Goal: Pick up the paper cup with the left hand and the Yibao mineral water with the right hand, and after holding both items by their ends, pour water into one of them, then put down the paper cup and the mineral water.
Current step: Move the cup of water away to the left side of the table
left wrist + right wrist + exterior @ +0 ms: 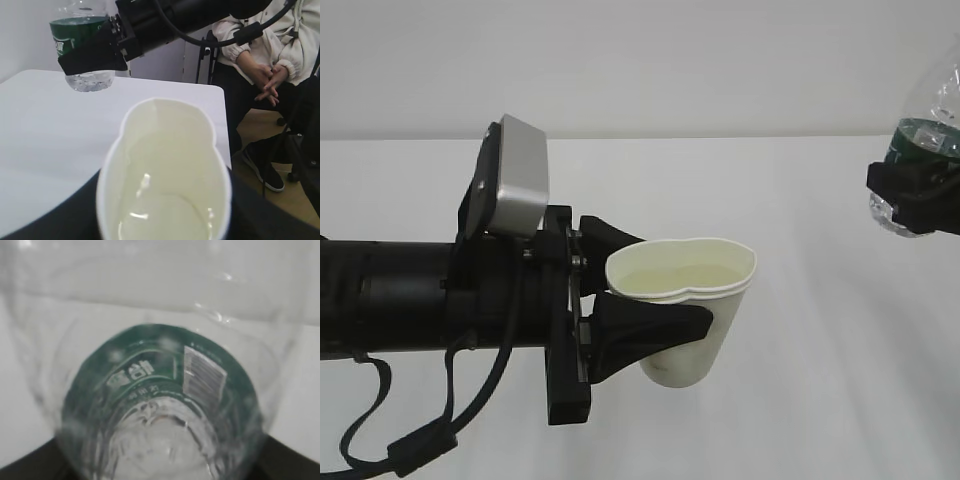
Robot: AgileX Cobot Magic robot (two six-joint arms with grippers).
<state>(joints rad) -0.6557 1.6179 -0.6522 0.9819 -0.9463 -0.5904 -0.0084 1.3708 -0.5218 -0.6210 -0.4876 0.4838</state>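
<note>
The Yibao mineral water [160, 405] has a dark green label with a white barcode and pale characters too blurred for me to read. My right pincer [912, 198] pinches this bottle at its lower part and holds it above the white worktop [820, 330]. My left pincer [620, 310] pinches the paper cup [685, 310], squeezing its rim oval; some water lies inside. Behind the worktop is a pale wall, and a seated person [265, 65] with folded hands.
</note>
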